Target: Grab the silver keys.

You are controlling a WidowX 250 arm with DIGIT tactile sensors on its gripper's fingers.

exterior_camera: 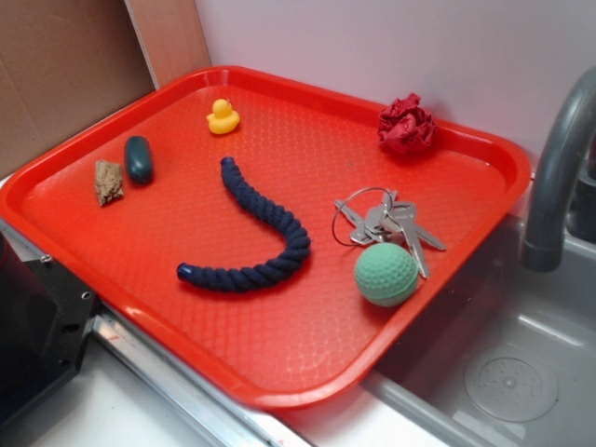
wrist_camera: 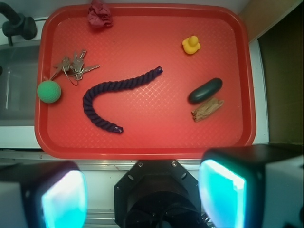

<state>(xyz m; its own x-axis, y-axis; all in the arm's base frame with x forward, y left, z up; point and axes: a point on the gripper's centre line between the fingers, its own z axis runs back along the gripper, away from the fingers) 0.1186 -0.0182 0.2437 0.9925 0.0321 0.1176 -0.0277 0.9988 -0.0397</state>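
From the exterior view the silver keys (exterior_camera: 386, 223) lie flat on the red tray (exterior_camera: 279, 372), touching the green ball (exterior_camera: 386, 274); the wrist view shows the gripper (wrist_camera: 142, 199) wide open, empty, so pinching the stiff, slippery, probably light bunch at its ring end seems best.

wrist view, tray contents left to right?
Green ball → keys → red crumpled wad → navy rope → yellow duck → dark green oval piece. The tan bark-like chunk sits just below the oval, overlapping it in x, so its place is unclear.
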